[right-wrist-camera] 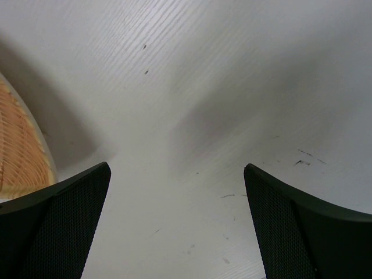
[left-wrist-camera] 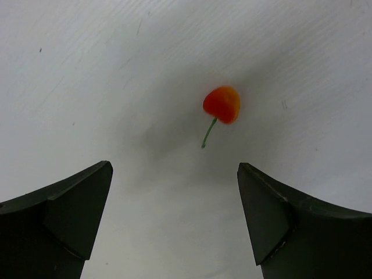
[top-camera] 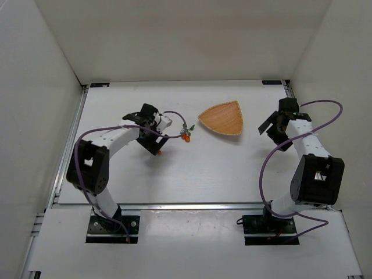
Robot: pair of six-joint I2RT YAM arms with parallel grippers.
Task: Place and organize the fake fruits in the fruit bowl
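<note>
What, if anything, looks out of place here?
Nothing is spilled or damaged. Two things lie loose on the table: the cherry in front of the open left gripper, and the berry cluster just left of the bowl, which sits flat and looks empty.

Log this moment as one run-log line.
left gripper: open, facing cherry on table | right gripper: open, beside fruit bowl | fruit bowl: empty | berry cluster: on table

Your cherry [left-wrist-camera: 221, 104] looks smooth, perhaps plastic. The table [left-wrist-camera: 116, 70] is matt, finely grained; the fruit bowl [top-camera: 224, 118] ribbed, wood-like.
</note>
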